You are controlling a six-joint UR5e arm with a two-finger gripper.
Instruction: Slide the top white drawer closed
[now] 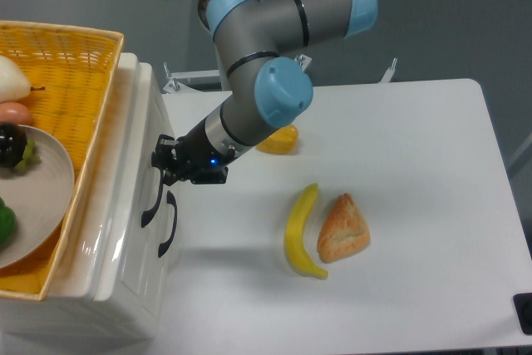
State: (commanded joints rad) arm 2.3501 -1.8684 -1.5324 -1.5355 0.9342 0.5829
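White plastic, the top white drawer (133, 197) sits pushed in nearly flush with the cabinet, its black handle (150, 202) directly at the end effector (165, 165). The end effector's fingers are together, or nearly so. Beyond it on the bench (416, 164) lie a banana (301, 230) and a pastry (342, 228).

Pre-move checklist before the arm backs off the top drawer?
1. top white drawer pushed in, front about flush with the cabinet: ok.
2. gripper at the upper black handle: ok; jaw state: closed, or nearly so.
3. Retreat path over the table towards the banana and pastry: ok, both lie apart from the gripper.
4. yellow basket on top undisturbed: ok.
5. Drawer fully seated: cannot tell.
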